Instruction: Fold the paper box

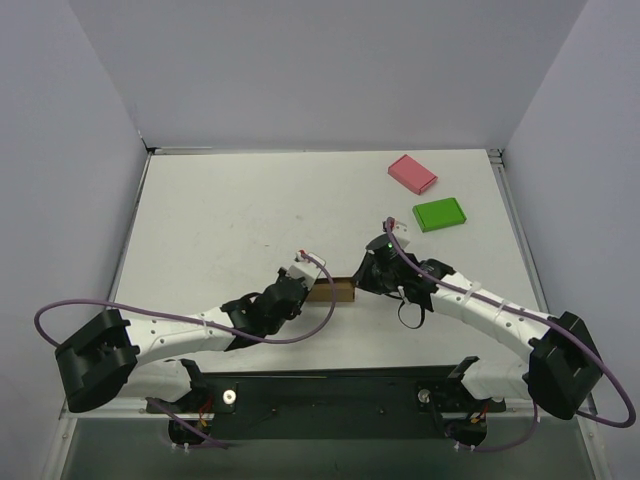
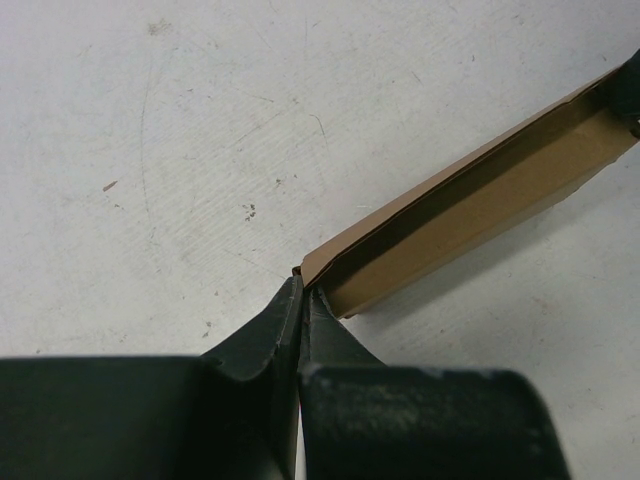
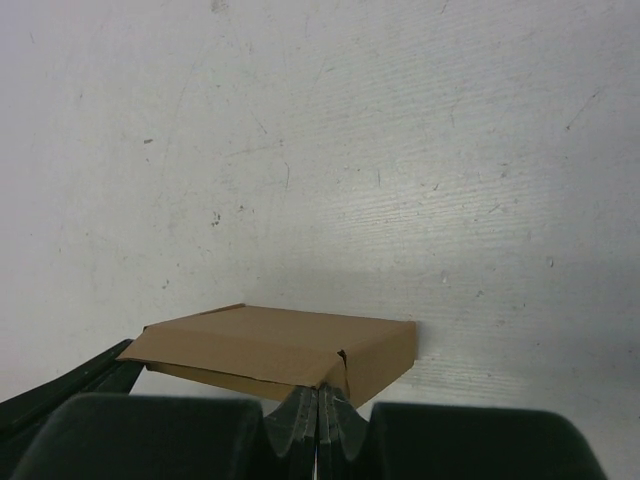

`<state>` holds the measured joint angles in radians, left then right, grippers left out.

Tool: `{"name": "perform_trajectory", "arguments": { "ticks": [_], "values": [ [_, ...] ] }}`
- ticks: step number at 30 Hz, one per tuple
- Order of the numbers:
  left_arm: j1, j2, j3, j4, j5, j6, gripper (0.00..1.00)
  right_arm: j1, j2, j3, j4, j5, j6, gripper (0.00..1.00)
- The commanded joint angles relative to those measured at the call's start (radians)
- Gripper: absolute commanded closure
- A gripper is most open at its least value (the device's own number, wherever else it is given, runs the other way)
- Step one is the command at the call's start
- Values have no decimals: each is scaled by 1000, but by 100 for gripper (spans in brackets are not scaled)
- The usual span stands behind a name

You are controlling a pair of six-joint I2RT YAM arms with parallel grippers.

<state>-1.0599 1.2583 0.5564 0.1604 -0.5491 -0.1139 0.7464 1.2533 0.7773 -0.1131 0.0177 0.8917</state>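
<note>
The paper box (image 1: 333,290) is a small flat brown cardboard box raised above the table between my two grippers. My left gripper (image 1: 308,282) is at its left end. In the left wrist view the jaws are pressed together, and the left gripper's tips (image 2: 303,290) touch the near corner of the box (image 2: 480,215). I cannot tell whether any card is caught between them. My right gripper (image 1: 360,281) is at the right end. It is shut, and its tips (image 3: 318,398) sit right under the front corner of the box (image 3: 270,345), whose lid lies folded down.
A pink flat box (image 1: 412,173) and a green flat box (image 1: 439,214) lie at the back right of the white table (image 1: 220,220). Grey walls stand on the left, back and right. Purple cables loop out from both arms.
</note>
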Motion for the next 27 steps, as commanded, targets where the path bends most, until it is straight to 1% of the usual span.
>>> {"name": "perform_trajectory", "arguments": {
  "ticks": [1, 6, 9, 12, 14, 15, 16, 17, 19, 20, 24, 27],
  "values": [
    [-25, 27, 17, -61, 90, 6, 100, -4, -43, 2, 134, -47, 41, 100],
    [-25, 36, 28, -65, 90, 10, 100, -15, -45, -19, 170, -74, 62, 100],
    [-25, 38, 37, -81, 87, 0, 100, -18, -38, -24, 165, -71, 49, 100],
    [-18, 35, 69, -116, 81, -61, 100, -9, -45, -27, 138, -42, -13, 100],
    [-8, 50, 125, -156, 95, -87, 100, 13, -49, -12, 93, 31, -71, 100],
    [0, 59, 146, -218, 95, -108, 100, 27, -51, -4, 42, 68, -92, 99],
    [3, 72, 169, -241, 95, -118, 100, 42, -52, 2, 18, 138, -111, 96],
    [5, 93, 206, -263, 98, -127, 100, 77, -54, 11, -5, 189, -126, 91],
    [8, 110, 237, -311, 101, -150, 100, 109, -57, 33, -75, 269, -154, 85],
    [8, 122, 255, -321, 104, -158, 100, 126, -54, 37, -91, 330, -158, 80],
    [9, 139, 283, -358, 109, -181, 100, 160, -55, 34, -114, 390, -169, 71],
    [11, 145, 284, -358, 113, -179, 100, 163, -48, 28, -111, 407, -175, 69]
  ]
}}
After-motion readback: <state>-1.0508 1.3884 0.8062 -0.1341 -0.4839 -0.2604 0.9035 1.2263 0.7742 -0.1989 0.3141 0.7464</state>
